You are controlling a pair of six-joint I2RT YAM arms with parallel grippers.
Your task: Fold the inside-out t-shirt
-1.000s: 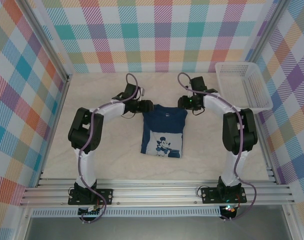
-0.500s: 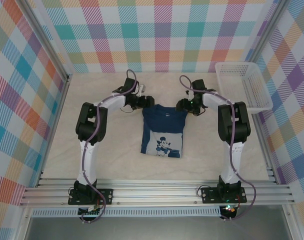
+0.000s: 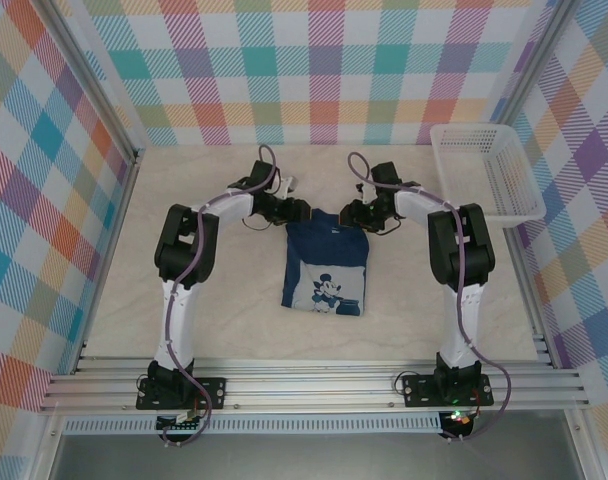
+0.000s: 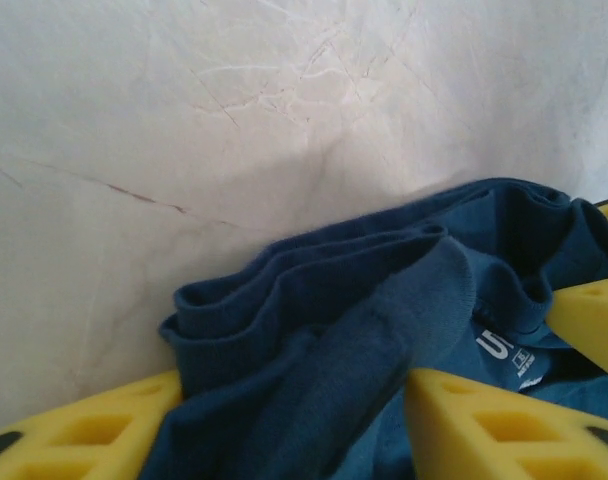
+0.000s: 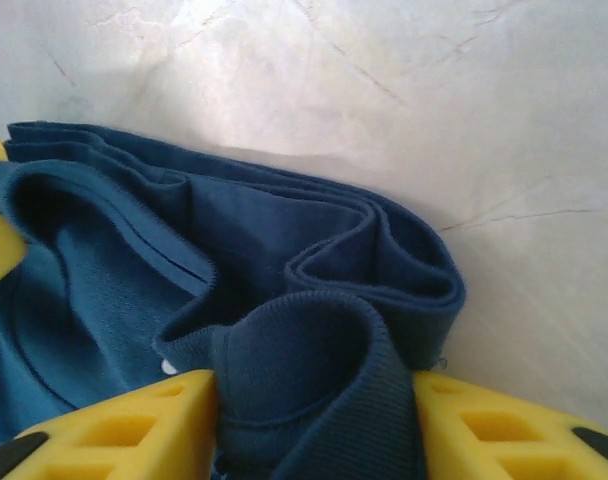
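Navy t-shirt [image 3: 326, 255] flat at mid-tabletop [image 3: 184, 300], cartoon print at 6 o'clock. Being clamped at its 11 o'clock corner in the left hand [image 3: 296, 211], at 1 o'clock in the right hand [image 3: 350, 214], cloth bunched between yellow fingers [image 5: 134, 420].

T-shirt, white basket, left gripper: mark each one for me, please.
inside-out t-shirt [image 3: 329, 238]: top external view, on its navy upper half.
white basket [image 3: 489, 165]: top external view, on its mesh floor.
left gripper [image 4: 294, 388]: left wrist view, midway between its yellow fingers, where the cloth sits bunched.
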